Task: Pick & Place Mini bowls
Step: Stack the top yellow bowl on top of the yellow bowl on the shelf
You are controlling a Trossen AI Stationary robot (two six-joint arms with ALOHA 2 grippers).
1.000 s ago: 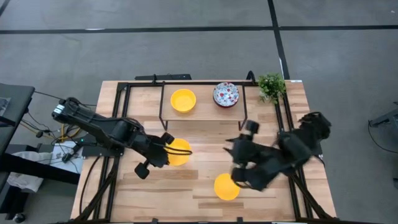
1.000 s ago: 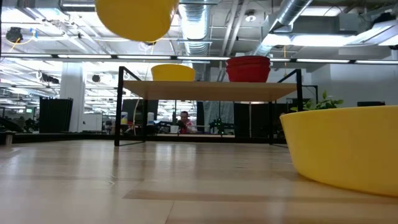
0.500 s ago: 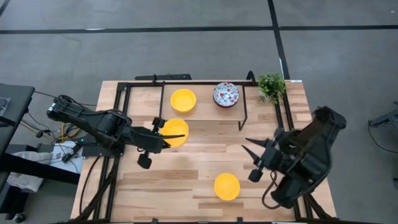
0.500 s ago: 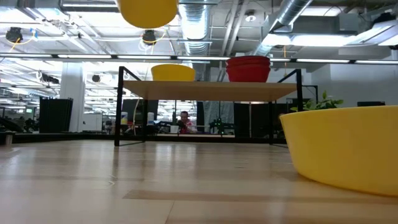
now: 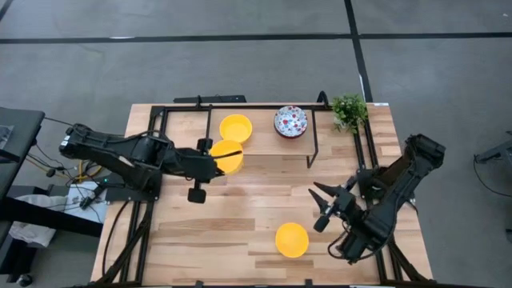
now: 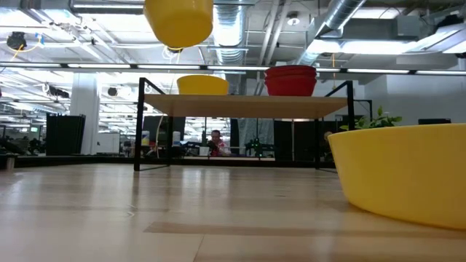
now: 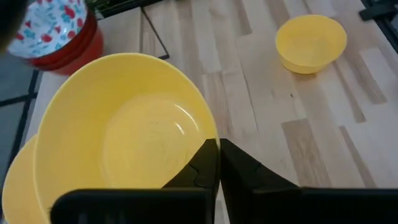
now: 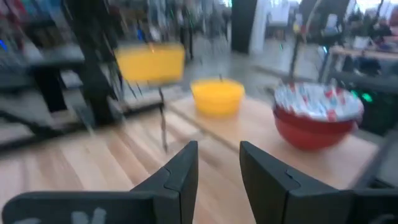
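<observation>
Nearest the front edge: one yellow mini bowl [image 5: 291, 239] upright on the wooden table [image 5: 256, 196], untouched. Just right of it, above the right side of the table: right gripper [image 5: 321, 206] released, fingers spread, grasping nothing. Farther back, left of centre: left gripper [image 5: 218, 156] clenched on the rim of a second yellow bowl [image 5: 227, 155], lifted clear of the table beside the raised shelf [image 5: 260, 132]. On the shelf at the far side: third yellow bowl [image 5: 235, 128] to the left, floral bowl [image 5: 290, 122] to the right, stacked on red-sided ones. Far right corner: small green plant [image 5: 350, 110].
</observation>
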